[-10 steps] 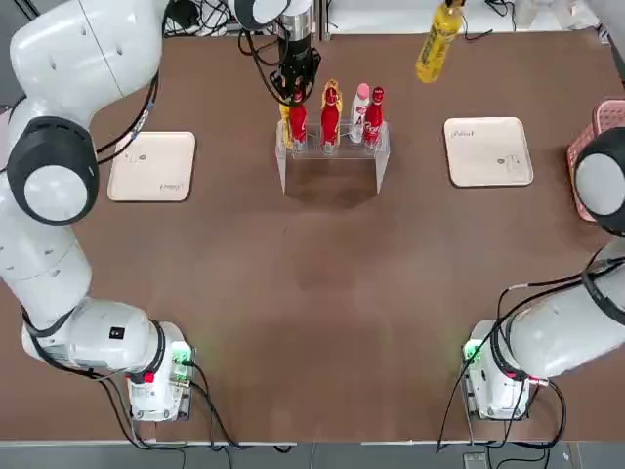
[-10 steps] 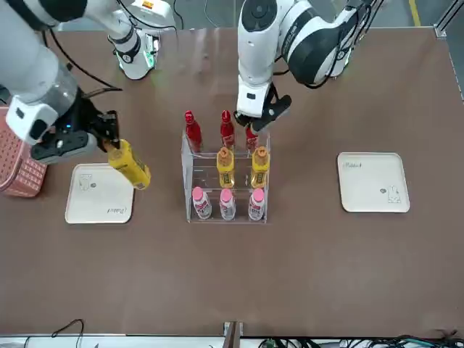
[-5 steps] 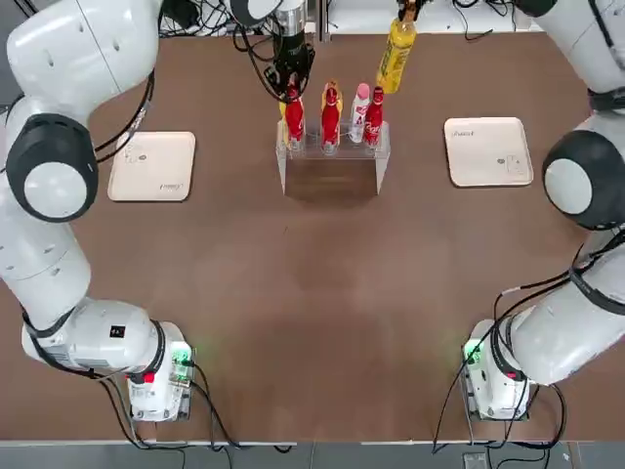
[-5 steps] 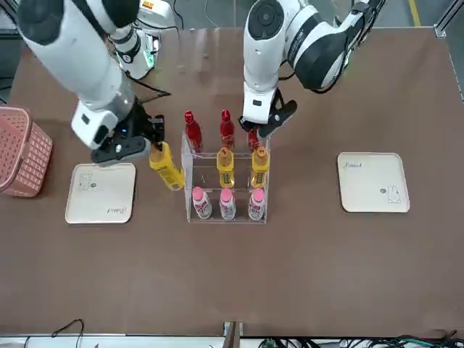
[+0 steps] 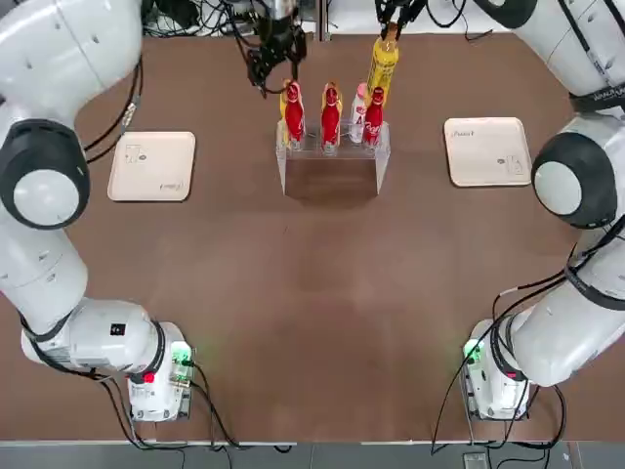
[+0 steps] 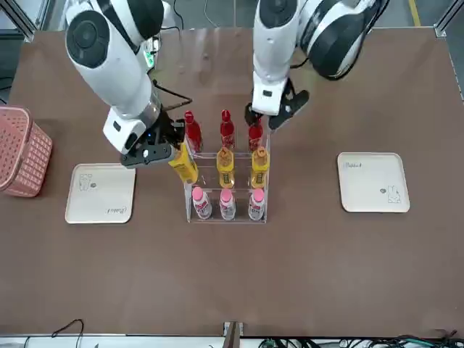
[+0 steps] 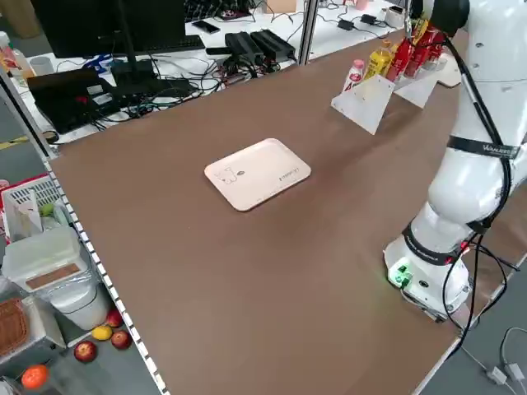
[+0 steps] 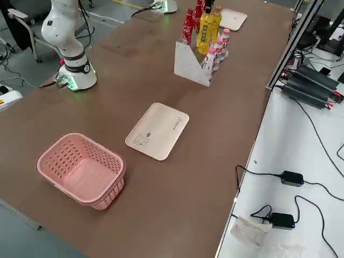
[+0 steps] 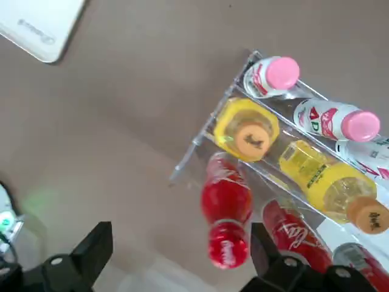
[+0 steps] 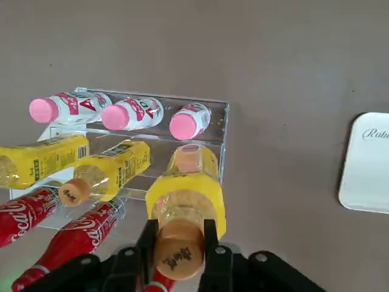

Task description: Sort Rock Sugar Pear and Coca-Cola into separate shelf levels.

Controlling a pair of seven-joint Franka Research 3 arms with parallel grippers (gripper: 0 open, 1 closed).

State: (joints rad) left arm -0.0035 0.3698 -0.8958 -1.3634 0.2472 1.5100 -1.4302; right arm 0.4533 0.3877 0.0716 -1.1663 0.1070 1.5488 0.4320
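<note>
Right gripper (image 10: 180, 243): closed around a yellow bottle (image 10: 185, 201), tilted at the end of the clear rack (image 6: 226, 206). Left gripper (image 9: 182, 249): spread wide, just beside a red bottle (image 9: 226, 204). On the rack: more red bottles, yellow ones between, pink-capped bottles (image 6: 228, 206).

Past the right gripper (image 5: 390, 27), a white side table (image 8: 290, 177) runs along the brown tabletop's (image 8: 215, 134) edge. Beyond the left gripper (image 5: 269, 73), the same white surface continues, bearing a black monitor (image 7: 115, 25); grey floor (image 7: 49, 362) shows below.
</note>
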